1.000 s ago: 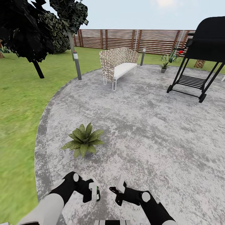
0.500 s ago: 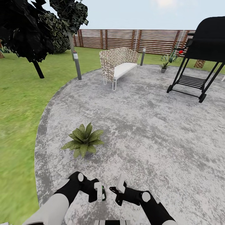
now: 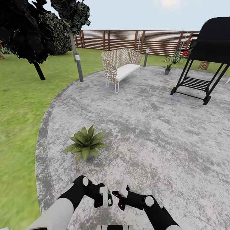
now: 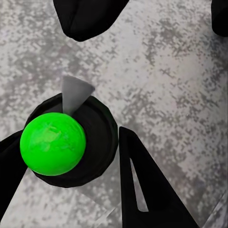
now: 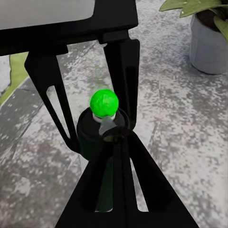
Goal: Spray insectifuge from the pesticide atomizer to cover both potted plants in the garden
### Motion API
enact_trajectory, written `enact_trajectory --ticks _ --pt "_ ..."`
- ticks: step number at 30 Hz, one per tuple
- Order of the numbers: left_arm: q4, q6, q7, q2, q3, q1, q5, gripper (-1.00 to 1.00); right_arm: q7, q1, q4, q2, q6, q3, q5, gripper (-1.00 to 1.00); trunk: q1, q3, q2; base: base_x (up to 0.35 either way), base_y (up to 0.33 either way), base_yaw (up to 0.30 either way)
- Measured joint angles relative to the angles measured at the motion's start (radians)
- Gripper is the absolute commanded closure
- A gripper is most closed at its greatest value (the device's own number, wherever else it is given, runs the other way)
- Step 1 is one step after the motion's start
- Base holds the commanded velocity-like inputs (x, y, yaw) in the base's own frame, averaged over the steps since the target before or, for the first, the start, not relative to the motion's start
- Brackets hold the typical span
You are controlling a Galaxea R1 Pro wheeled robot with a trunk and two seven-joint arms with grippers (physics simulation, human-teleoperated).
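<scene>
Left pincer (image 3: 106, 196) clamped on spray bottle (image 3: 109, 195), low over patio (image 3: 143, 134). Left wrist view looks down on bottle's green cap (image 4: 52, 143) and grey nozzle (image 4: 73, 92), black fingers (image 4: 142, 185) hugging either side. Right wrist view shows same bottle (image 5: 97, 135) upright between those fingers, grey pot (image 5: 209, 45) of plant nearby. Right pincer (image 3: 120, 191) just beside bottle; cannot tell if apart or together. Potted plant (image 3: 85, 142) ahead on paving. Wicker seat (image 3: 120, 66), black grill (image 3: 207, 57), wooden fence (image 3: 134, 41), second potted plant (image 3: 167, 68) well beyond.
</scene>
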Motion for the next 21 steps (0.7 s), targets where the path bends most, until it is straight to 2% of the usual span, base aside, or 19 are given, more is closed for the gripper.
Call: enact_trajectory --ticks 13,21 --pt "0.0 -0.006 -0.002 -0.008 0.0 0.001 0.0 1.0 0.0 0.0 0.0 -0.001 0.0 0.0 0.0 1.0 0.0 0.0 0.0 0.0 0.0 0.0" --pt "0.002 -0.011 -0.006 -0.008 -0.001 0.002 0.035 1.0 0.0 0.0 0.0 -0.001 0.0 0.0 0.0 1.0 0.0 0.0 0.0 0.0 0.0 0.0"
